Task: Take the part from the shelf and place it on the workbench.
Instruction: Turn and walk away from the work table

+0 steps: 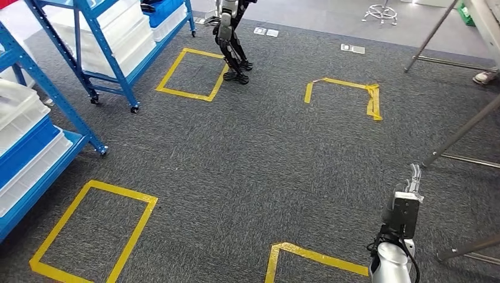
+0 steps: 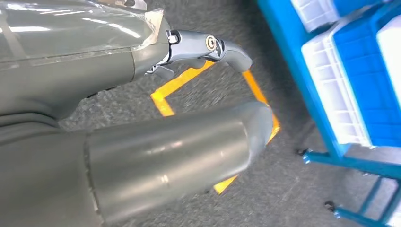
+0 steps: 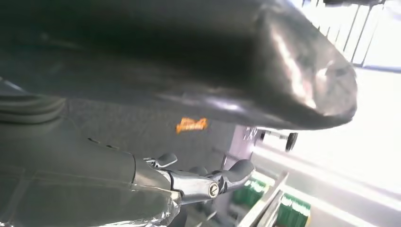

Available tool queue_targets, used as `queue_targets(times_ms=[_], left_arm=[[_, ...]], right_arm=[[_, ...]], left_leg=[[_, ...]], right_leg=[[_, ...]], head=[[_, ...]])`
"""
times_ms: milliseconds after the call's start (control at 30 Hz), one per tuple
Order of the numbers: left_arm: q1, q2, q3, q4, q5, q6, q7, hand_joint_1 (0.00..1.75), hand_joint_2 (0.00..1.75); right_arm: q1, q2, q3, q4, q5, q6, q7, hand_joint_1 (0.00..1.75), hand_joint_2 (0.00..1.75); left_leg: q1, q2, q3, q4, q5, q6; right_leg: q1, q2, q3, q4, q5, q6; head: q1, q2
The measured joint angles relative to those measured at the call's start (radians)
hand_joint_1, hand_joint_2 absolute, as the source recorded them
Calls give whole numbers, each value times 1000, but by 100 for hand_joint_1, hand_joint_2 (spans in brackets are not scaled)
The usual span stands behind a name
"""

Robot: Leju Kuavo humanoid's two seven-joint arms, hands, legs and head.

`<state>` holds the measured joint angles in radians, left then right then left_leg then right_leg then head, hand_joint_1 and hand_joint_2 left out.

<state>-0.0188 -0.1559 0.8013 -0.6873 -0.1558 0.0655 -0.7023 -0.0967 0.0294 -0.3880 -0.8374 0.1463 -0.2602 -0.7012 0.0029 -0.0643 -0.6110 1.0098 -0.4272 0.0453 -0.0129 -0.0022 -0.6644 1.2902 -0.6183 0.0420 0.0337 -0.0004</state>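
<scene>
On the left stands a blue shelf (image 1: 44, 177) with white and blue bins (image 1: 23, 138); I cannot make out a part in them. My right hand (image 1: 413, 180) hangs low at the right over the grey carpet, fingers straight and holding nothing. In the right wrist view that right hand (image 3: 198, 61) shows a thick thumb and lighter fingers (image 3: 208, 184) apart, with nothing between them. My left hand (image 2: 142, 156) holds nothing either, thumb and fingers (image 2: 208, 47) spread above the carpet, close to the blue shelf (image 2: 302, 80) and its bins (image 2: 359, 90).
A second blue shelf (image 1: 112, 41) on castors stands at the back left. Another robot's legs (image 1: 233, 44) stand beside a yellow tape square (image 1: 191, 73). More tape squares (image 1: 88, 233) mark the carpet. Grey metal legs (image 1: 460, 135) slant in at the right. A shoe (image 1: 486, 76) shows at the right edge.
</scene>
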Motion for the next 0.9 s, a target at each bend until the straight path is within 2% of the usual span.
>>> queue_targets(times_ms=[33,67,100,133,167,233,267,333,400,433,467,500,533,567,600,633,667,700,767,800,833,900], left_arm=[[3,-4,-4,-16,-1,2,0,0,0],[6,-8,-10,-31,0,4,0,0,0],[8,-12,-15,-44,3,7,0,0,0],[11,-15,-20,-55,7,10,0,0,0],[14,-17,-26,-66,12,13,0,0,0],[21,-18,-33,-80,22,17,0,0,0],[25,-19,-35,-85,27,18,0,0,0],[27,-19,-38,-95,34,20,0,0,0],[26,-21,-41,-102,38,23,0,0,0],[27,-22,-43,-104,39,23,0,0,0],[30,-22,-45,-105,40,24,0,0,0],[33,-23,-46,-105,41,24,0,0,0],[35,-23,-46,-105,43,24,0,0,0],[35,-23,-46,-105,45,25,0,0,0],[35,-23,-45,-105,46,26,0,0,0],[33,-23,-46,-105,47,28,0,0,0],[32,-23,-46,-105,46,31,0,0,0],[32,-23,-46,-105,46,33,0,0,0],[35,-23,-46,-104,46,35,0,0,0],[37,-23,-46,-104,47,36,0,0,0],[37,-23,-45,-104,48,35,0,0,0],[36,-24,-45,-103,48,35,0,0,0]], right_arm=[[6,5,2,-10,2,2,0,0,0],[9,8,4,-18,7,3,0,0,0],[10,9,6,-22,14,5,0,0,0],[11,10,9,-24,22,7,0,0,0],[11,12,12,-23,28,8,0,0,0],[11,20,19,-21,34,8,0,0,0],[9,25,23,-20,35,8,0,0,0],[9,32,30,-17,44,4,0,0,0],[11,35,35,-11,57,-6,0,0,0],[12,36,37,-5,65,-13,0,0,0],[11,37,39,1,74,-22,0,0,0],[9,38,40,10,84,-34,0,0,0],[6,38,40,20,93,-48,0,0,0],[2,38,41,30,100,-60,0,0,0],[-3,38,40,40,104,-70,0,0,0],[-6,37,40,49,106,-77,0,0,0],[-9,36,40,58,108,-81,0,0,0],[-13,35,40,66,110,-84,0,0,0],[-20,34,39,79,115,-91,0,0,0],[-22,33,40,85,117,-95,0,0,0],[-23,32,40,89,119,-99,0,0,0],[-21,26,40,100,121,-104,0,0,0]], left_leg=[[0,-14,2,1,0,-1],[1,-28,3,1,0,-2],[-1,-40,2,4,0,-6],[-2,-51,0,6,0,-11],[-3,-61,-3,6,1,-17],[-2,-78,-9,3,7,-29],[-1,-75,-13,5,6,-34],[-3,-25,-37,54,-29,-43],[-1,37,-95,178,-95,-51],[1,49,-127,245,-122,-55],[3,55,-148,287,-132,-57],[5,59,-150,294,-125,-59],[7,65,-130,257,-99,-60],[7,81,-93,189,-65,-58],[5,107,-53,115,-39,-56],[2,126,-22,58,-21,-51],[-2,139,-5,24,-14,-46],[-7,138,-2,13,-15,-41],[-7,110,-1,7,-12,-27],[-5,98,2,2,-9,-20],[-2,86,5,-3,-6,-13],[1,60,6,-6,-2,-4]], right_leg=[[-1,5,19,-49,27,9],[-4,21,51,-124,62,17],[-6,42,81,-193,91,21],[-8,57,103,-244,112,21],[-8,66,115,-271,122,17],[-8,51,117,-276,128,3],[-9,41,117,-278,130,-2],[-15,19,119,-282,134,-18],[-12,-7,119,-283,132,-29],[-10,-21,119,-283,131,-30],[-9,-35,120,-282,130,-31],[-9,-48,121,-282,128,-32],[-9,-61,123,-282,127,-32],[-9,-72,125,-282,125,-31],[-6,-83,128,-282,122,-29],[-2,-94,131,-282,118,-24],[3,-104,134,-281,115,-19],[6,-116,136,-283,112,-14],[7,-132,141,-285,107,-4],[6,-119,139,-276,99,0],[5,-92,128,-248,83,0],[1,-28,73,-128,30,-8]], head=[[0,0],[0,0],[0,0],[0,0],[0,0],[-1,0],[-1,0],[-4,0],[-7,0],[-8,0],[-8,0],[-8,0],[-8,0],[-8,0],[-8,0],[-7,0],[-5,0],[-4,0],[-2,0],[-2,0],[-2,0],[0,0]])
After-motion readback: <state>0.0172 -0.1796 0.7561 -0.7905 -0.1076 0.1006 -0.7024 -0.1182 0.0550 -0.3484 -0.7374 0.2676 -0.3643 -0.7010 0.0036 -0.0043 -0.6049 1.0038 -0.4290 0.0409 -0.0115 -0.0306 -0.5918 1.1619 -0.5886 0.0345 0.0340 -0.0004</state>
